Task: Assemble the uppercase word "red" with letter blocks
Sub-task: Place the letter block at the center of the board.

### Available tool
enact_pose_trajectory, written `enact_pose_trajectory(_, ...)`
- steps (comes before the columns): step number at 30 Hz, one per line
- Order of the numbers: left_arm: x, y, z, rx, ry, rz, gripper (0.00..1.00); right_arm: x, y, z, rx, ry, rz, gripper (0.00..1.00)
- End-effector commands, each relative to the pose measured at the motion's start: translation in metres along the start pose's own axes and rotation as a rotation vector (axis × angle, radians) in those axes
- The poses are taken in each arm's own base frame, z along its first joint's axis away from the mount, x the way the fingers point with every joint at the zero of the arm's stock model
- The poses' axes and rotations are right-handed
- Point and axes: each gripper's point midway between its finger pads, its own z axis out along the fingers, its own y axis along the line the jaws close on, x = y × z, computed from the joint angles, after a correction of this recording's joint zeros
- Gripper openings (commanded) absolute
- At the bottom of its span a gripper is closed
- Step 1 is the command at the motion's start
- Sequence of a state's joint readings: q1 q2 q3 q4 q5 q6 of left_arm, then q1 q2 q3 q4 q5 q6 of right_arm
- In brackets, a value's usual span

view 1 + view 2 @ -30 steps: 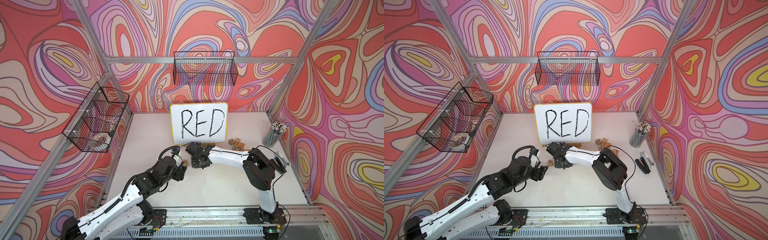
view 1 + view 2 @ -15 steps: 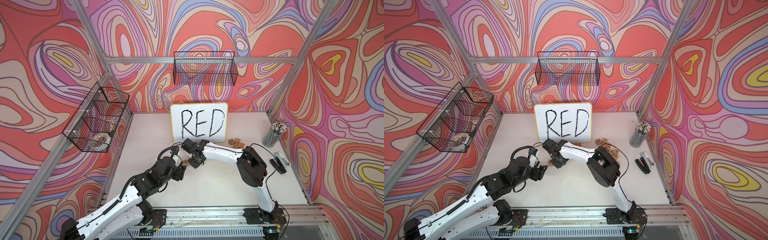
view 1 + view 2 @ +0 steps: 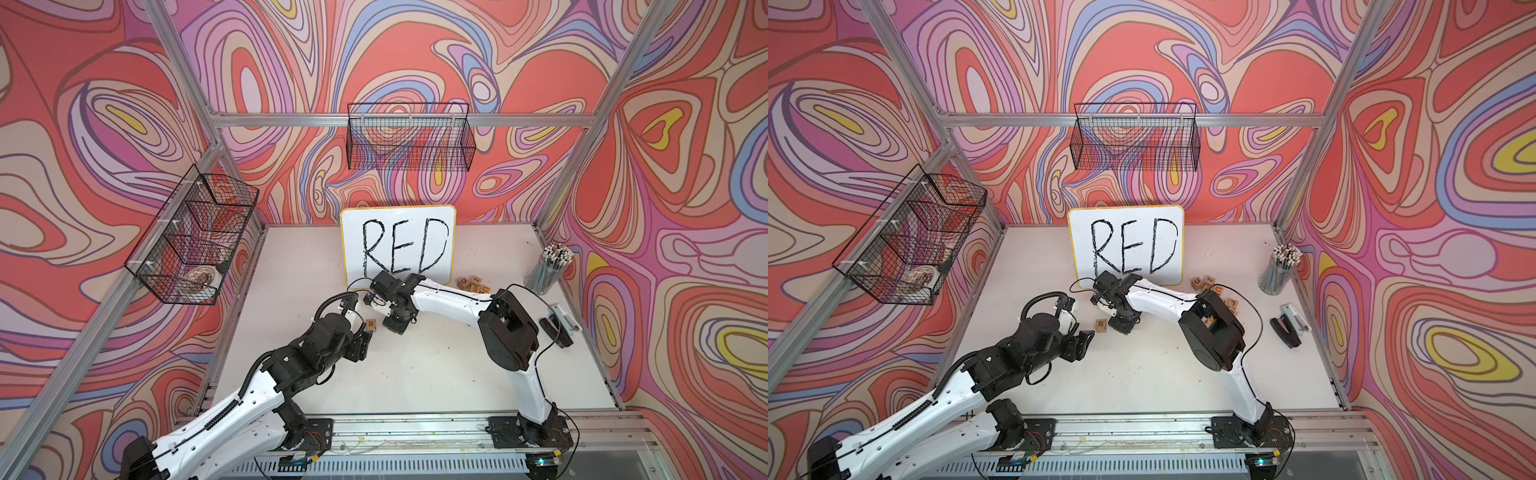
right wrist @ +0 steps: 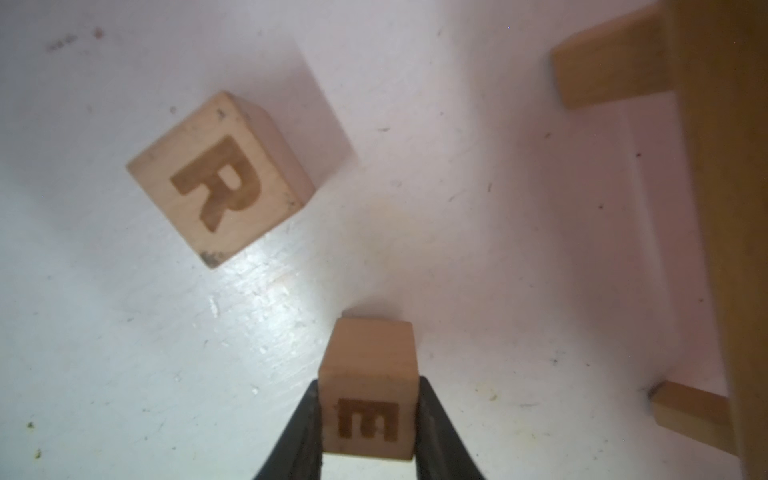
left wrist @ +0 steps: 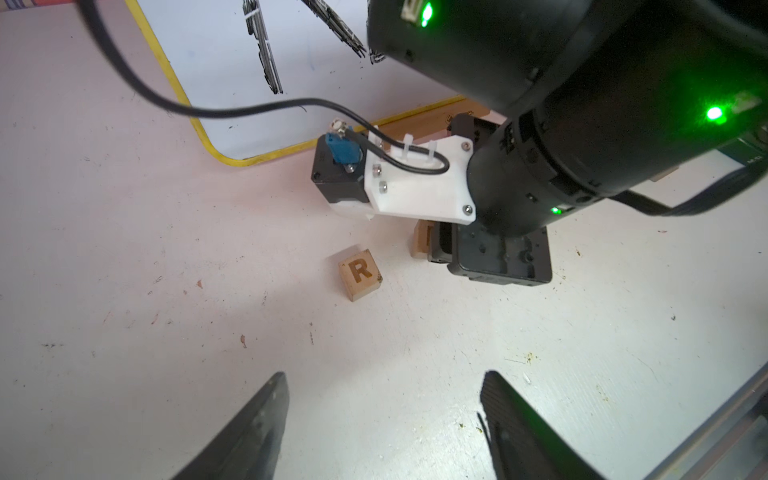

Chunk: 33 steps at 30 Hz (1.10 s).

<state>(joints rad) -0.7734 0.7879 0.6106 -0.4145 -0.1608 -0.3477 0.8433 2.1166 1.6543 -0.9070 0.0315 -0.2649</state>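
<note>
Nearest the front edge, the left pincer (image 5: 384, 376) gapes, empty. Beyond it, one R block (image 5: 360, 272) lies twisted on the worktop (image 3: 415, 374). Just beside it, the right pincer (image 4: 368, 380) clamps one E block (image 4: 368, 357). The likely trouble is that E lands askew or knocks R. The spare blocks (image 3: 471, 284) toward the far edge are partly hidden, so I cannot count them.

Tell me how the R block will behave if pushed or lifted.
The R block looks like a small solid wooden cube, so it is probably stiff and light. Lying flat on the table, it should slide rather than roll. Its flat opposite faces should suit a pinch grip, though smooth wood might slip.
</note>
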Motion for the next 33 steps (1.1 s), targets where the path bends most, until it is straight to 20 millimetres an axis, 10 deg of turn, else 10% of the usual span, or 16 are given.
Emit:
enact_pose_trajectory(1,0.001,0.004,-0.002,-0.023,0.005,0.007,0.76,-0.006,0.001,-0.016,-0.020,-0.057,-0.032,0.33)
enact_pose_trajectory(20,-0.002,0.005,-0.004,-0.033,0.006,0.016,0.76,-0.003,0.005,-0.010,-0.034,-0.073,-0.038,0.40)
enact_pose_trajectory(33,-0.004,0.004,-0.004,-0.028,-0.005,0.017,0.76,-0.026,-0.005,-0.092,0.019,-0.355,0.196,0.41)
